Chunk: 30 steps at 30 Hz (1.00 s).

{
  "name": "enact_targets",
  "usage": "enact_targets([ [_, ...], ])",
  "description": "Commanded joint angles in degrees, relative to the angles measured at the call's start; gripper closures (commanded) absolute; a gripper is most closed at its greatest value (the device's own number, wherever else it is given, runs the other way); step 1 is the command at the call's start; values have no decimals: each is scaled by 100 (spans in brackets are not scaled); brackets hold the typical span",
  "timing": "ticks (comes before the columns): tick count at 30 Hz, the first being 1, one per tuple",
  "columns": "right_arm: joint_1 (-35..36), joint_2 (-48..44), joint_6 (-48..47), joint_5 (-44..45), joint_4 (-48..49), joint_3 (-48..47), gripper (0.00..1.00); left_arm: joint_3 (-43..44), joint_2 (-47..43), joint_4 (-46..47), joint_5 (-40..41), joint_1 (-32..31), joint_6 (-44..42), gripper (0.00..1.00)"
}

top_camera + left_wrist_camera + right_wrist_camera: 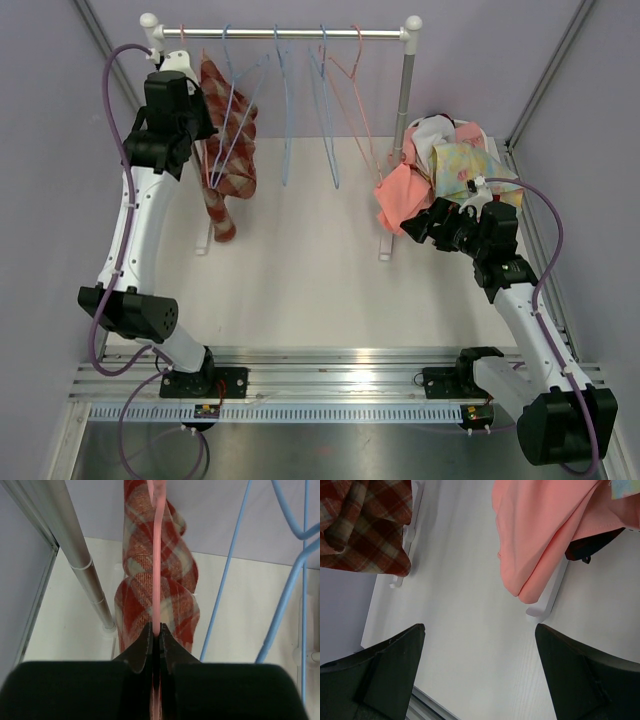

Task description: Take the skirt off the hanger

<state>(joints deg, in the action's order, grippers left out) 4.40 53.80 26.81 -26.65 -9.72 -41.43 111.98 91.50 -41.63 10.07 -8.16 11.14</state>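
Nearest, from above, the right gripper (425, 225) is hovering well right of the plaid skirt (228, 165), which is hanging far-left on the rail (290, 33). Left wrist: the left gripper (156, 630) is pinching the pink hanger (156, 560) — pulling risks unhooking hanger and skirt together. Right wrist: the jaws are gaping wide, holding nothing.

The skirt (243, 170), red-and-cream plaid in a woolly weave, hangs bunched and twisted at the left end of the rail (300, 33). Its lower end hangs free above the table (300, 270). A thin pink hanger (156, 555) runs upright down its front, pinched in the left gripper (156, 631).
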Motion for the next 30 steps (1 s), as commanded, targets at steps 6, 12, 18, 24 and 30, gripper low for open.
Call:
enact_targets([
  [6,17,-54,-44,-182,119,4,1,1348,-36,-204,-207,43,12,100],
  [12,17,-98,192,-1145,803,-76,1,1915,-431,-478,-242,-18,38,100],
  [18,1723,235,116,-1477,1281,-1205,0,1363,-1081,-654,-128,-124,73,100],
  [24,3820,1559,-623,-221,410,-3445,0,465,-1775,-504,-215,-159,222,100],
  [30,5333,3290,-1204,651,-250,-5786,1,140,-2127,-540,-259,-159,187,100],
])
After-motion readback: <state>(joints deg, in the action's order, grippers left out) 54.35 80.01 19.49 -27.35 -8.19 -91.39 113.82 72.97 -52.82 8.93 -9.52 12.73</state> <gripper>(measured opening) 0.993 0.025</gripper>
